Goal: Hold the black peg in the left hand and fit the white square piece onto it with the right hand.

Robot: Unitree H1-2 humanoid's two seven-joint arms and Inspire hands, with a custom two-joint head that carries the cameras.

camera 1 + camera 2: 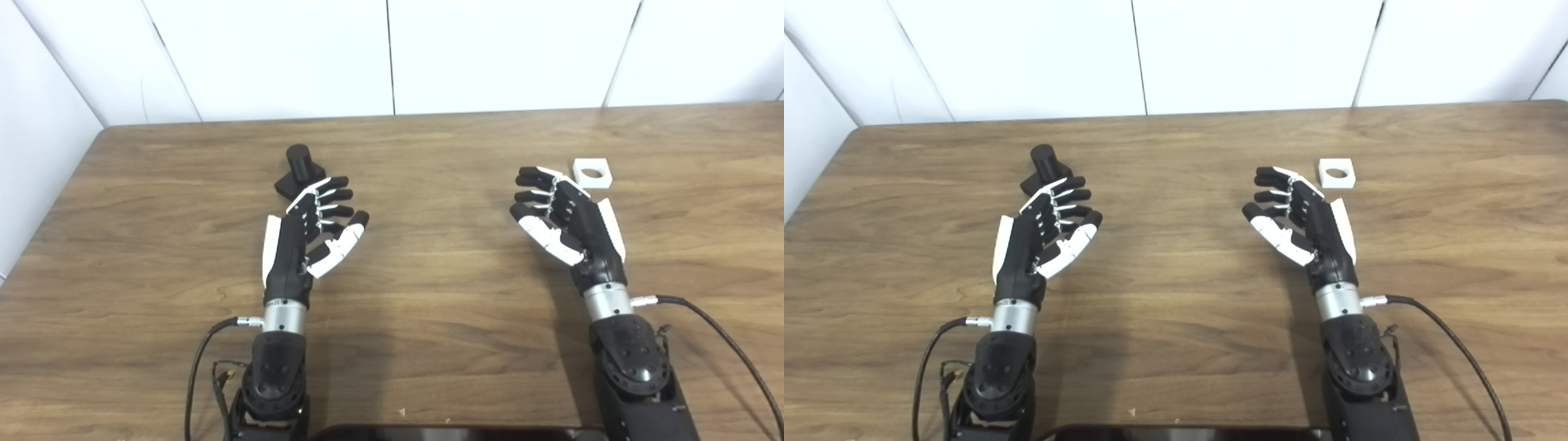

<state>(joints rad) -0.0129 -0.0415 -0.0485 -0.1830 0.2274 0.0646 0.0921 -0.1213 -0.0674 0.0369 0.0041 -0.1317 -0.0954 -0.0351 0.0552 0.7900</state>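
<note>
Peg (299, 166) upright on table (429, 294), untouched.

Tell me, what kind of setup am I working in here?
Probably a lab test bench: a bare wooden table against plain white wall panels, with only a black peg and white square piece laid out.

Black peg (299, 171), upper left of centre; white square piece (592, 172), upper right; brown wood-grain table (429, 275); black-and-white left hand (309, 236) and right hand (566, 220); white wall (392, 55).

The table (429, 294) is smooth wood-grain, the black peg (299, 171) matt, and the white square piece (592, 172) matt plastic-looking.
</note>
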